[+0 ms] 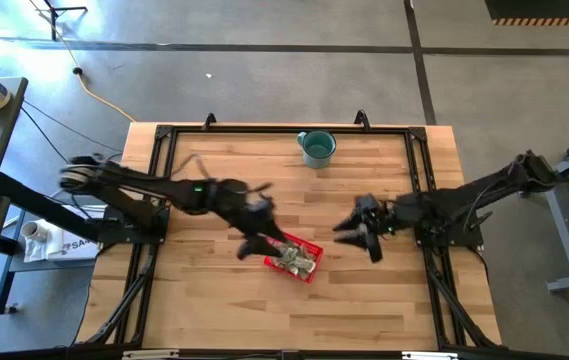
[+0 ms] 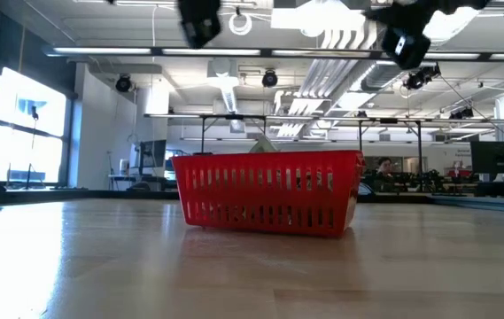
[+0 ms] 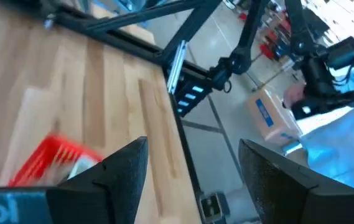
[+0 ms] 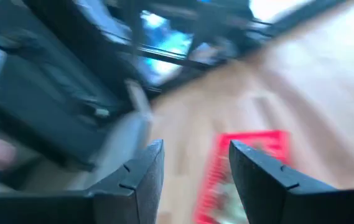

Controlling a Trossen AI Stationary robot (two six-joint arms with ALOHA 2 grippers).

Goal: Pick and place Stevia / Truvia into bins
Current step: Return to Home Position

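High view: the red basket (image 1: 309, 268) sits on the wooden table (image 1: 364, 310), toward its near middle, turned at an angle to the table edges. Pale packets (image 1: 294, 259) lie heaped inside it. The left gripper (image 1: 252, 240) hangs just beside the basket's left corner; the right gripper (image 1: 356, 238) is near its right side, apart from it. A teal mug (image 1: 316, 147) stands well apart at the far edge.

Low view: the basket (image 2: 269, 202) is seen side-on, flat on the table. Its slotted wall hides most of the contents, and only a pale tip (image 2: 263, 145) shows above the rim. Dark gripper parts hang at the top of the frame, well clear of the basket; which arm is which cannot be told here.

Left wrist view: the left gripper (image 3: 193, 146) has its fingers (image 3: 124, 171) spread wide with nothing between them. The basket (image 3: 49, 158) appears blurred beyond one finger.

Right wrist view: the right gripper (image 4: 195, 146) is likewise released and empty. The basket (image 4: 251, 146) lies ahead, with pale contents blurred inside.
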